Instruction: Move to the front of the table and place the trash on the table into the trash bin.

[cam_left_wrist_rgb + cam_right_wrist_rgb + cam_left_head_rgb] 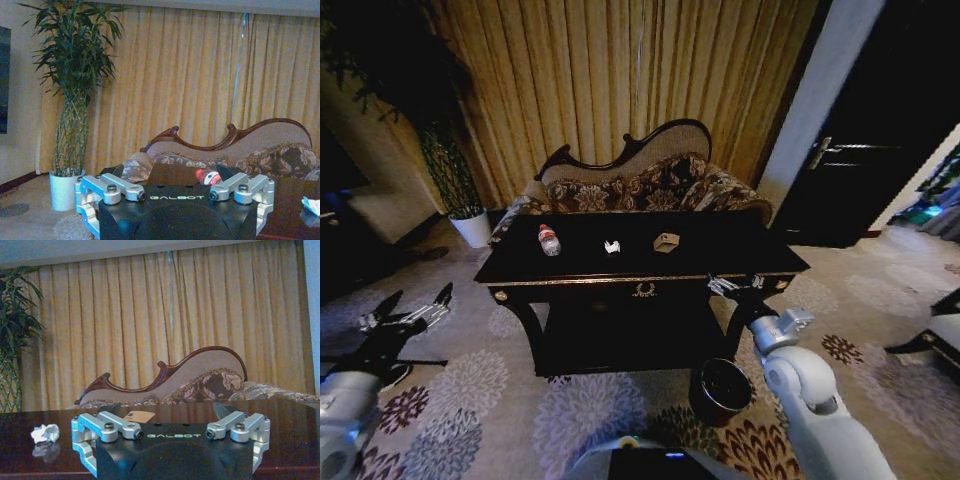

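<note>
Grippers are hanging apart-fingered and unloaded: left gripper (415, 312) low beside the large black glossy gold-trimmed table (720, 262), whose top is carrying the clear red-labelled bottle (549, 240), white paper ball (612, 246), tan scrap (666, 242); right gripper (735, 285) is poised at its front edge, above the round dark trash bin (721, 391), likely readying a reach.

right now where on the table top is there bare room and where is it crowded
On the table, the bare patches are the right end past the tan scrap, and the front strip along the gold trim. The crowded part is the back middle-left: bottle, paper ball and scrap in a row. The right gripper sits at the front right edge.
</note>
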Controlling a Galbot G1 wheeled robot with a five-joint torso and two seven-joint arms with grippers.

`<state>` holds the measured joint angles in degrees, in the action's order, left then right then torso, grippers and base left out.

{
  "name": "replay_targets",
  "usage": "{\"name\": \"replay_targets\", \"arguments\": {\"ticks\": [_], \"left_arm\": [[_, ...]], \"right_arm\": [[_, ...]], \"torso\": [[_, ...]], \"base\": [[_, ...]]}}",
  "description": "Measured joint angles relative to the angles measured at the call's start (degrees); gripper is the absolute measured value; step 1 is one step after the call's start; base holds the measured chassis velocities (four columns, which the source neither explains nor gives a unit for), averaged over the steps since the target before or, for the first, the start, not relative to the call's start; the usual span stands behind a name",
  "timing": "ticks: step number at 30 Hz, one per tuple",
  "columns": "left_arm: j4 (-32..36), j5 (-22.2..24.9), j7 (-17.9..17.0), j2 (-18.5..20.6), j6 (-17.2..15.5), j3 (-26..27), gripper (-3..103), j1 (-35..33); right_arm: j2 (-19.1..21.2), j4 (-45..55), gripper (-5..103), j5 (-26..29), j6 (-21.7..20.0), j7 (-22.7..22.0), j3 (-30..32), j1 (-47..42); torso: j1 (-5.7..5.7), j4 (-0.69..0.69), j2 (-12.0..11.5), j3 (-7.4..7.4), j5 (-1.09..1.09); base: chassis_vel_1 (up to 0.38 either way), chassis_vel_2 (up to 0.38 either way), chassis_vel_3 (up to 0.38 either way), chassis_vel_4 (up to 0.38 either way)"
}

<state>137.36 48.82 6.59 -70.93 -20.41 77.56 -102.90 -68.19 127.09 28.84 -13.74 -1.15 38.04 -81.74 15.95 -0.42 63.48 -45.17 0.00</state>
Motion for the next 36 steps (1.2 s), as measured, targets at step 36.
{"name": "replay_targets", "arguments": {"ticks": [36], "left_arm": [[-0.01, -0.14, 0.95, -0.61, 0.23, -0.26, 100, -0.15]], "right_arm": [[-0.04, -0.76, 100, 0.55, 1.05, -0.29, -2.0, -0.5]], "torso": [[0.01, 0.0, 0.0, 0.0, 0.0]], "base": [[-0.076, 0.081, 0.076, -0.082]]}}
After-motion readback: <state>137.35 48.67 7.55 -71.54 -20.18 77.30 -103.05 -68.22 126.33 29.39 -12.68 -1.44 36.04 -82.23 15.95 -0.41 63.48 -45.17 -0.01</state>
